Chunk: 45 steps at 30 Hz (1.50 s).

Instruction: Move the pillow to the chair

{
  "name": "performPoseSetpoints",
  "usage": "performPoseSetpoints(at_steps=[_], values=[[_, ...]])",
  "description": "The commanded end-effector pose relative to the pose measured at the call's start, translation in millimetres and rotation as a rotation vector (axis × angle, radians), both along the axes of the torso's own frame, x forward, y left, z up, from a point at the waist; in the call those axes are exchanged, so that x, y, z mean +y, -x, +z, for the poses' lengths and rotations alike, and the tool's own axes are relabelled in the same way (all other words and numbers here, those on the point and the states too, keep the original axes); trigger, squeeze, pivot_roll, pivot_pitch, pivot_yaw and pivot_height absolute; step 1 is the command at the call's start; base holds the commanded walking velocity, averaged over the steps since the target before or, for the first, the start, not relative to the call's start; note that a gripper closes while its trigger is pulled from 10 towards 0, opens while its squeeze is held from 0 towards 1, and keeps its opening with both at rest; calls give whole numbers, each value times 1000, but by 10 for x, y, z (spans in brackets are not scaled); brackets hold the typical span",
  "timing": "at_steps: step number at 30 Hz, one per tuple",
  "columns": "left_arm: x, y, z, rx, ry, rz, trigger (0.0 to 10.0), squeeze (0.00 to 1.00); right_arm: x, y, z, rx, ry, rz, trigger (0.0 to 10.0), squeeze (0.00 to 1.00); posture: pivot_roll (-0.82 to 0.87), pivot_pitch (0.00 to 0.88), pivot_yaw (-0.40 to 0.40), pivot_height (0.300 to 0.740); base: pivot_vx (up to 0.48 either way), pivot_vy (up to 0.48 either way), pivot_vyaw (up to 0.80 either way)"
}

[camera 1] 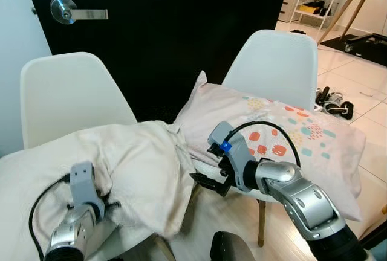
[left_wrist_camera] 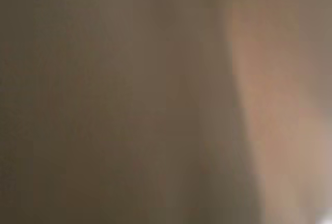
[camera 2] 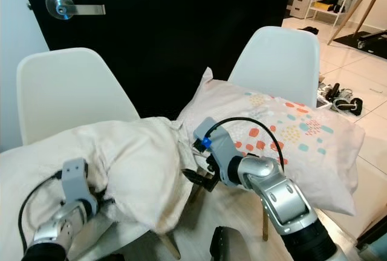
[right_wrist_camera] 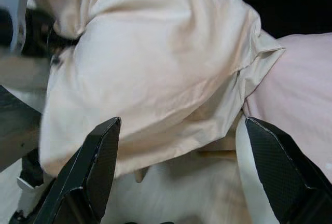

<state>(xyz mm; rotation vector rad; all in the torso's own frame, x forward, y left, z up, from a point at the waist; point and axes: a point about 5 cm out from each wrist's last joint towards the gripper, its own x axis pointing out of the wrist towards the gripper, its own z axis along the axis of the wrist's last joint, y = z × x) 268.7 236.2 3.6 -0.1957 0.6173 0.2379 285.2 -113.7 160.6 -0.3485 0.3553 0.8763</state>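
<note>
Two white moulded chairs (camera 1: 66, 95) front a black door (camera 1: 163, 25); plain cream pillow (camera 1: 130, 164) on the left chair, left gripper (camera 1: 103, 203) pressed into it, jaws state indeterminate; right gripper (right_wrist_camera: 176, 182) near its edge, jaws spread.

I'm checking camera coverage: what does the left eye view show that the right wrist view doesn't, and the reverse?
Left eye view alone: the black door with its handle, both white chair backs, the patterned pillow with its dots, and the left gripper against the cream pillow.

Right wrist view alone: the right gripper with its fingers spread wide, seen close up.

Shared: the cream pillow and the patterned pillow's pale edge.
</note>
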Motion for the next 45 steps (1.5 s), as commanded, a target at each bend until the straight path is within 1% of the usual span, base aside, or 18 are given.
performPoseSetpoints(at_steps=[1, 2, 3, 4, 6, 7, 9, 15, 20, 26, 27, 28, 34, 38, 40, 41, 42, 45], values=[[106, 82, -45, 35, -102, -5, 10000, 0, 11, -1, 64, -12, -2, 1, 10000, 0, -63, 0, -69, 556, 0, 0, 0], [106, 82, -45, 35, -102, -5, 10000, 0, 11, -1, 64, -12, -2, 1, 10000, 0, -63, 0, -69, 556, 0, 0, 0], [226, 103, 0, 27, -235, -4, 10000, 0, 6, -10, 76, -12, -5, -9, 10000, 0, -61, 0, -71, 556, 0, 0, 0], [226, 103, 0, 27, -235, -4, 10000, 0, 6, -10, 76, -12, -5, -9, 10000, 0, -61, 0, -71, 556, 0, 0, 0], [437, 105, 150, -7, -512, -22, 10000, 0, 0, -39, 98, -22, -17, -31, 10000, 0, -60, 0, -72, 556, 0, 0, 0], [437, 105, 150, -7, -512, -22, 10000, 0, 0, -39, 98, -22, -17, -31, 10000, 0, -60, 0, -72, 556, 0, 0, 0], [572, 77, 323, -65, -687, -20, 10000, 0, 5, -61, 128, -28, -39, -48, 10000, 0, -57, 0, -74, 556, 0, 0, 0], [646, -71, 741, -267, -904, -11, 10000, 0, 42, -82, 156, -40, -66, -62, 10000, 0, -52, 0, -75, 556, 0, 0, 0], [502, -156, 807, -359, -856, -45, 10000, 0, 50, -77, 139, -49, -50, -61, 10000, 0, -55, 0, -73, 556, 0, 0, 0], [185, -226, 762, -455, -677, -150, 10000, 0, 46, -86, 136, -55, -39, -69, 10000, 0, -52, 0, -77, 556, 0, 0, 0], [131, -226, 734, -452, -658, -181, 10000, 706, 44, -89, 135, -57, -36, -71, 10000, 0, -53, 0, -78, 556, 0, 0, 0], [101, -213, 695, -427, -663, -211, 10000, 1000, 39, -91, 133, -57, -32, -72, 10000, 0, -58, 0, -75, 556, 0, 0, 0], [201, -178, 666, -337, -713, -185, 10000, 1000, 19, -97, 132, -60, -26, -79, 10000, 0, -54, 0, -75, 556, 0, 0, 0], [340, -172, 795, -285, -723, -150, 10000, 1000, 9, -112, 137, -68, -24, -88, 10000, 0, -52, 0, -77, 556, 0, 0, 0], [278, -179, 868, -226, -659, -278, 10000, 1000, 8, -119, 135, -71, -23, -91, 10000, 0, -47, 0, -76, 556, 0, 0, 0], [278, -179, 868, -226, -659, -278, 10000, 1000, 8, -119, 135, -71, -23, -91, 10000, 0, -47, 0, -76, 556, 0, 0, 0], [184, -138, 849, -145, -592, -408, 10000, 1000, 8, -125, 133, -72, -21, -94, 10000, 0, -44, 0, -76, 556, 0, 0, 0], [23, -28, 772, -59, -492, -546, 10000, 1000, 7, -135, 130, -76, -21, -102, 10000, 0, -44, 0, -73, 556, 0, 0, 0]])
